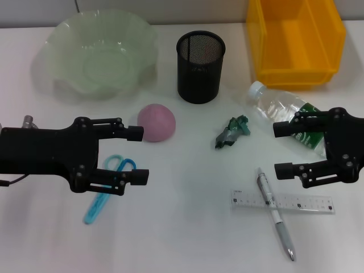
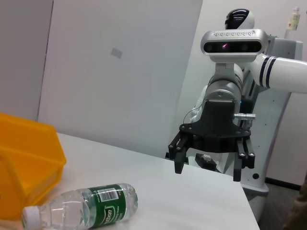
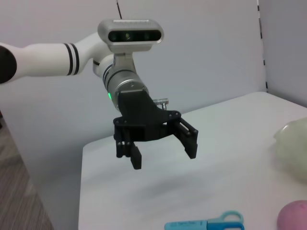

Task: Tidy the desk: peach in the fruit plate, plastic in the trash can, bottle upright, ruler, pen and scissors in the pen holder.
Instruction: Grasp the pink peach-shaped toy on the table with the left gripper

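Left tool (image 1: 137, 154) hovers over the near left part of the desk (image 1: 187, 227), fingers spread wide, holding nothing; its lower finger sits above the handles of the blue scissors (image 1: 108, 187), which lie flat on the desk. Right tool (image 1: 282, 149) hovers at the right side, also spread and empty, over the label end of the bottle (image 1: 281, 111).

Bottle lies on its side by the yellow bin (image 1: 296, 40) at the far right corner, white cap pointing toward the black pen holder; the left wrist view shows the same bottle (image 2: 86, 207) flat beside the bin (image 2: 29, 163), with the right tool (image 2: 211, 163) above the desk edge.

Pink peach (image 1: 157, 122) rests on the desk just beyond the left tool's upper finger, between the pale green fruit plate (image 1: 99, 51) and the scissors, not in the plate. Black mesh pen holder (image 1: 200, 65) stands upright at far centre. Crumpled green plastic (image 1: 231, 132) lies near centre, between peach and bottle. Clear ruler (image 1: 282, 202) lies flat near right, with the pen (image 1: 274, 213) lying across it.

Right wrist view shows the left tool (image 3: 163, 155) spread above the desk, scissors (image 3: 206, 224) and peach (image 3: 292, 215) at the frame edge.
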`<action>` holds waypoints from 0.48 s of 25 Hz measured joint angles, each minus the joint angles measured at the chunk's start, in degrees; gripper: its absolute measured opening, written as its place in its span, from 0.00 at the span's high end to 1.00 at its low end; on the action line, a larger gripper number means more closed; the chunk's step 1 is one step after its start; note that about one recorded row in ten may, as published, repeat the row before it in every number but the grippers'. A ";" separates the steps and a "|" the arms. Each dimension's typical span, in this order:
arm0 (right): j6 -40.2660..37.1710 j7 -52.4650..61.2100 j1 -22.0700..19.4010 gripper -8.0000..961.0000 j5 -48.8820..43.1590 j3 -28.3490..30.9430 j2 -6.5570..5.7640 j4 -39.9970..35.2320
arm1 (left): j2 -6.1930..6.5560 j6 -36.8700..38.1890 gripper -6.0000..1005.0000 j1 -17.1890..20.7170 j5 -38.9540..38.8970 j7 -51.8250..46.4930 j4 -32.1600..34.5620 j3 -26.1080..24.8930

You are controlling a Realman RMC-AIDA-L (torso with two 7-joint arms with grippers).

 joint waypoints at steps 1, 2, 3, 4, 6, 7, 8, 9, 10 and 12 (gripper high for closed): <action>0.11 -0.38 0.05 0.16 0.21 0.10 0.00 0.67 | -0.08 -0.02 0.17 0.11 0.00 0.57 0.00 -0.01; 0.11 -0.38 0.05 0.16 0.21 0.10 0.00 0.67 | -0.08 -0.02 0.17 0.11 0.00 0.57 0.00 -0.01; 0.11 -0.54 0.05 0.16 0.42 0.05 0.01 0.97 | -0.10 -0.04 0.17 0.15 -0.01 0.76 0.00 -0.01; 0.10 -0.60 0.06 0.16 0.66 -0.02 0.01 1.20 | -0.11 -0.05 0.17 0.16 -0.01 0.94 0.00 -0.01; 0.08 -0.62 0.07 0.16 0.98 0.00 0.01 1.60 | -0.12 -0.08 0.17 0.17 -0.01 0.99 0.00 -0.01; 0.08 -0.62 0.07 0.16 0.98 0.00 0.01 1.60 | -0.12 -0.08 0.17 0.17 -0.01 0.99 0.00 -0.01; 0.08 -0.62 0.07 0.16 0.98 0.11 0.01 1.63 | -0.13 -0.10 0.17 0.17 -0.03 0.99 0.00 -0.01; 0.09 -0.62 0.03 0.16 0.99 0.26 0.01 1.65 | -0.14 -0.12 0.17 0.17 -0.08 1.00 0.00 -0.08; 0.24 -0.56 -0.02 0.16 0.99 0.35 0.01 1.59 | -0.19 -0.14 0.17 0.17 -0.17 1.00 0.00 -0.29; 2.46 2.28 -0.27 0.16 1.00 0.72 0.04 0.32 | -0.46 -0.19 0.17 0.17 -0.26 1.01 0.00 -1.13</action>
